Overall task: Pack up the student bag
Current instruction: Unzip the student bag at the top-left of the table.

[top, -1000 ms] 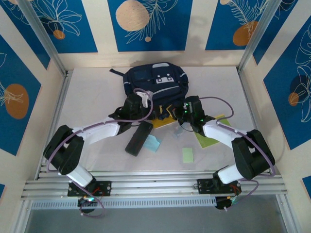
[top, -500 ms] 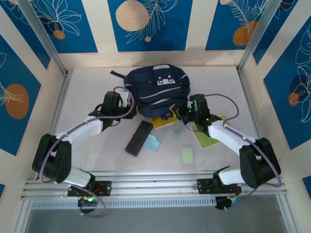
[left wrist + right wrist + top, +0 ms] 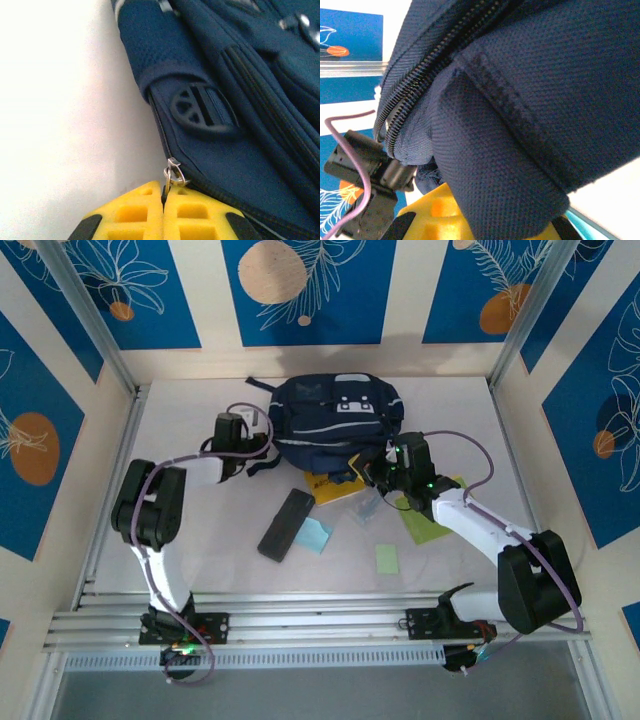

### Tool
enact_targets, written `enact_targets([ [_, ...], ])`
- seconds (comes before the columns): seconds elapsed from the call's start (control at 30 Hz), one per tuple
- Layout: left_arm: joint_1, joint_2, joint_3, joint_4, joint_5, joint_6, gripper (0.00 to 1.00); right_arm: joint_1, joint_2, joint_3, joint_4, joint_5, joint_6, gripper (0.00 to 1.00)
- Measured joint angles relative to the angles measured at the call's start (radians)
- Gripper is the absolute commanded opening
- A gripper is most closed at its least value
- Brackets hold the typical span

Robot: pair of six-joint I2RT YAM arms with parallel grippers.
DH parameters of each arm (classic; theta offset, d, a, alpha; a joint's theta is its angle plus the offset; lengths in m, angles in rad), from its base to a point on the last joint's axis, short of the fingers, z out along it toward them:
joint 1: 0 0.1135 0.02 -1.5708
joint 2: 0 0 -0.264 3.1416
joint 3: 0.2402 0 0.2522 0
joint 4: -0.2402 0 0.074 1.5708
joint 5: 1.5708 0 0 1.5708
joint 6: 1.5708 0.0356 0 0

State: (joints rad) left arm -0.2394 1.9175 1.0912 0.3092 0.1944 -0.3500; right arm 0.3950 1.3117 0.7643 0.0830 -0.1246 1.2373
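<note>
The student bag [image 3: 335,420], a navy backpack with pale stripe trim, lies at the back middle of the table. My left gripper [image 3: 260,444] sits at the bag's left side. In the left wrist view its yellow fingers [image 3: 192,212] are pressed together, shut on the metal zipper pull [image 3: 173,176] at the bag's seam [image 3: 210,155]. My right gripper [image 3: 379,464] is at the bag's front right corner. In the right wrist view, navy bag fabric [image 3: 520,125] bulges between its yellow fingers [image 3: 427,210], with an open zipper track [image 3: 415,85] running above.
In front of the bag lie a yellow book [image 3: 335,488], a slim black case [image 3: 286,524], a pale blue note [image 3: 315,536], a green pad [image 3: 387,559] and a yellow-green notebook [image 3: 425,525]. Walls enclose the table on the left, right and back.
My left gripper has swung left and toward the back along the bag's side, holding the zipper pull. The bag has shifted a little to the right. The right gripper kept its hold.
</note>
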Motion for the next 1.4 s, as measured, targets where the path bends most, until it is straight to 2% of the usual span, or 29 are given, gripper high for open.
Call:
enact_targets([
  [0.07, 0.009, 0.018, 0.016, 0.028, 0.019, -0.008, 0.09, 0.000, 0.000, 0.003, 0.002, -0.005, -0.011, 0.00],
  [0.13, 0.013, 0.017, 0.016, 0.047, 0.032, -0.014, 0.27, -0.002, 0.000, 0.007, 0.000, -0.013, -0.024, 0.00],
  [0.2, 0.023, 0.015, 0.014, 0.060, 0.039, -0.023, 0.39, -0.007, 0.000, 0.023, -0.019, -0.029, -0.046, 0.00],
  [0.37, 0.119, -0.086, -0.093, 0.063, 0.040, -0.097, 0.54, -0.032, 0.005, 0.052, -0.059, -0.090, -0.095, 0.00],
  [0.5, 0.138, -0.273, -0.212, 0.031, 0.065, -0.183, 0.61, -0.041, 0.036, 0.053, -0.076, -0.125, -0.117, 0.00],
  [0.57, 0.111, -0.363, -0.266, 0.040, 0.090, -0.241, 0.70, -0.045, 0.048, 0.053, -0.078, -0.140, -0.128, 0.00],
  [0.67, 0.051, -0.442, -0.322, 0.059, 0.116, -0.337, 0.74, -0.055, 0.059, 0.053, -0.077, -0.154, -0.138, 0.00],
  [0.87, -0.061, -0.445, -0.404, 0.116, 0.113, -0.535, 0.81, -0.066, 0.063, 0.053, -0.063, -0.176, -0.156, 0.00],
  [1.0, -0.097, -0.355, -0.408, 0.184, 0.092, -0.647, 0.82, -0.068, 0.071, 0.053, -0.039, -0.192, -0.157, 0.00],
  [1.1, -0.106, -0.243, -0.397, 0.274, 0.084, -0.725, 0.81, -0.067, 0.076, 0.053, -0.023, -0.201, -0.157, 0.00],
  [1.17, -0.110, -0.165, -0.373, 0.340, 0.079, -0.768, 0.73, -0.067, 0.080, 0.053, -0.016, -0.205, -0.160, 0.00],
  [1.2, -0.110, -0.135, -0.360, 0.367, 0.075, -0.784, 0.66, -0.067, 0.080, 0.053, -0.016, -0.207, -0.161, 0.00],
  [1.27, -0.110, -0.041, -0.326, 0.489, 0.071, -0.841, 0.46, -0.067, 0.081, 0.053, -0.015, -0.212, -0.169, 0.00],
  [1.37, -0.111, 0.048, -0.296, 0.640, 0.057, -0.906, 0.08, -0.067, 0.098, 0.053, -0.002, -0.234, -0.187, 0.00],
  [1.4, -0.111, 0.056, -0.299, 0.674, 0.051, -0.917, 0.03, -0.067, 0.108, 0.053, 0.002, -0.245, -0.195, 0.00],
])
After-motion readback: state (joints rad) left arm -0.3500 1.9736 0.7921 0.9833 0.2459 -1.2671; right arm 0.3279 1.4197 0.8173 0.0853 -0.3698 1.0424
